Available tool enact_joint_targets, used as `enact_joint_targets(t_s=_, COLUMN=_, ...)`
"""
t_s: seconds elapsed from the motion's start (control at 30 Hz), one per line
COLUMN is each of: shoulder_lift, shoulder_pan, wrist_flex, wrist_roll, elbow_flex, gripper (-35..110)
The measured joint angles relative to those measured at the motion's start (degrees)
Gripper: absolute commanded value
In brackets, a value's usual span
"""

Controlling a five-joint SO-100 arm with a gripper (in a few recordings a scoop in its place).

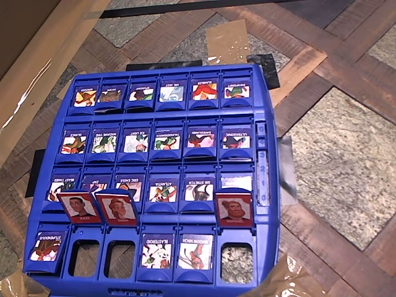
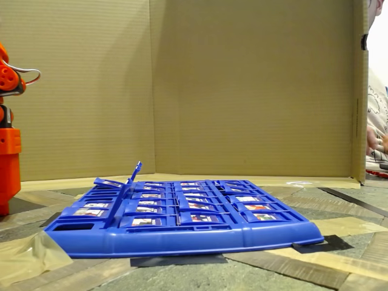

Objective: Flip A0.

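Observation:
A0 point(image 1: 46, 246) lies tilted in the bottom-left slot of the blue game board point(image 1: 263, 93) in the overhead view, blue-framed cartoon face up, captioned "STUPENDOUS". In the fixed view it is the tilted, partly lifted tile at the board's far left corner point(image 2: 108, 182), too small to read. Three red-framed portrait tiles stand raised one row up: two right of A0 point(image 1: 79, 207), point(image 1: 117, 208) and one further right point(image 1: 234, 209). The orange arm point(image 2: 7, 127) stands at the left edge of the fixed view, well away from the board; its fingers are out of frame.
Board slots next to A0 point(image 1: 83, 257) are open holes. Most other tiles lie flat with cartoon faces up. A cardboard wall point(image 2: 242, 85) stands behind the board. Tape point(image 2: 27, 257) holds the board to the patterned floor. A person's hand point(image 2: 374, 140) shows at the right edge.

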Motion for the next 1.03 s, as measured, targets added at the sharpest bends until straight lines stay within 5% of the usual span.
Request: enact_joint_targets(t_s=1.03, shoulder_lift=0.00, shoulder_pan=0.00, wrist_flex=0.00, wrist_roll=-0.62, elbow_flex=0.00, gripper=0)
